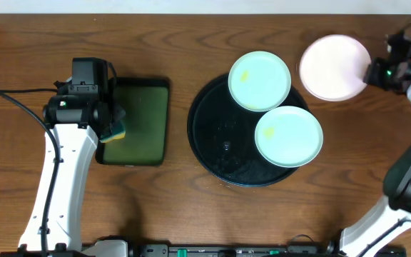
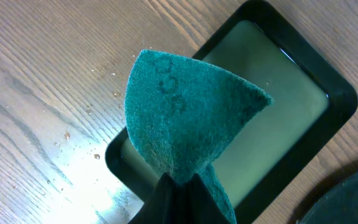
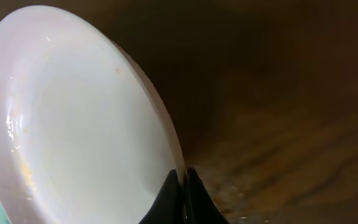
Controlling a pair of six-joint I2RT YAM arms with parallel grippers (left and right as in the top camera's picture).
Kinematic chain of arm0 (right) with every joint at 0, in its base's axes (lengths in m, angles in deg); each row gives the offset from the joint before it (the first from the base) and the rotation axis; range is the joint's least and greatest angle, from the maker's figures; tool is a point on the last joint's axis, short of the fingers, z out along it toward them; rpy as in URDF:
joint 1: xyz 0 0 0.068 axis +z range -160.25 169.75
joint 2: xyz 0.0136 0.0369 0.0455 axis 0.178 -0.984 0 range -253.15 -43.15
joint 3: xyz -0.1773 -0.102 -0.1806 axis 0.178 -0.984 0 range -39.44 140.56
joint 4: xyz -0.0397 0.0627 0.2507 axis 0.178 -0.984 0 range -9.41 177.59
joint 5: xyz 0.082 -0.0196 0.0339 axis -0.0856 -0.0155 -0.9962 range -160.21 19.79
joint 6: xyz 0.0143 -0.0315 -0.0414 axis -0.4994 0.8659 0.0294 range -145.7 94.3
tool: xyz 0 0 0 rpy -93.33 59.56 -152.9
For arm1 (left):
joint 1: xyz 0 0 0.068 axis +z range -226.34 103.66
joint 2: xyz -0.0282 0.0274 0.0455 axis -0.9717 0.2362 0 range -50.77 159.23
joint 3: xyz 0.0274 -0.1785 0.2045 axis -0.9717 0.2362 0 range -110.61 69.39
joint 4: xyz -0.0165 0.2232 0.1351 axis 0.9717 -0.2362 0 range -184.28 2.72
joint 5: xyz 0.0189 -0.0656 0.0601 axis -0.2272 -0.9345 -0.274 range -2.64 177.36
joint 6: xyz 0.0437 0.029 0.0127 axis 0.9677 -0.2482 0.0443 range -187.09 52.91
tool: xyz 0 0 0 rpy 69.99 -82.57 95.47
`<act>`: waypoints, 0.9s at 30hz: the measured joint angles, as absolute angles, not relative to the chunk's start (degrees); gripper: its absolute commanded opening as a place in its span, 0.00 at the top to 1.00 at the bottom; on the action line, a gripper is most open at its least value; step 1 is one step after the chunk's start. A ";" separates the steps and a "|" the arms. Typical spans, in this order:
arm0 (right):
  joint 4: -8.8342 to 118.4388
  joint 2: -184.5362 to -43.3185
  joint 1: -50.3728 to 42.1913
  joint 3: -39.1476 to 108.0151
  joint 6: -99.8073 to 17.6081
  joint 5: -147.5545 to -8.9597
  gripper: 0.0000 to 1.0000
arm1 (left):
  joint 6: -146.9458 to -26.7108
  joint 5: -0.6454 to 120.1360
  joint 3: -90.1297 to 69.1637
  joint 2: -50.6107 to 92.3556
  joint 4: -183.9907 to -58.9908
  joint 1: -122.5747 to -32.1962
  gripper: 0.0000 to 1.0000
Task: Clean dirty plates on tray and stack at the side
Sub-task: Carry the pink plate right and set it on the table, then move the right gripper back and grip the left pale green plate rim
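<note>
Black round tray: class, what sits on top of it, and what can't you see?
Two pale plates: an upper plate and a lower plate, each with a yellowish smear, both overhanging the rim of the tray. The tray surface beneath them is covered.

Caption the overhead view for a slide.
Left gripper holds a sponge by the green tray; right gripper grips the pink plate beside the black tray carrying two plates.

Dark wood-grain table [image 1: 177, 214], pale strip [image 1: 191, 6] beyond far edge.
</note>
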State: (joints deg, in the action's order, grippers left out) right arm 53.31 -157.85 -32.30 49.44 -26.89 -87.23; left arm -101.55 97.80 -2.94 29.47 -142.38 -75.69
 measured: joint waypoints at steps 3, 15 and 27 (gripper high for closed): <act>54.42 -160.91 -34.33 49.44 -28.34 -87.62 0.99 | -101.55 97.80 -2.94 29.47 -142.38 -75.69 0.93; 56.19 -161.76 -34.00 49.44 -29.91 -92.26 0.64 | -101.55 97.08 -2.94 29.47 -142.35 -75.67 0.92; 62.31 -161.78 -11.38 49.44 -30.06 -89.94 0.59 | -101.55 96.66 -2.94 29.47 -142.27 -75.69 0.92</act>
State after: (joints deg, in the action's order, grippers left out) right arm 62.31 -161.78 -11.38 49.44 -30.06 -89.94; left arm -101.55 96.66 -2.94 29.47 -142.27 -75.69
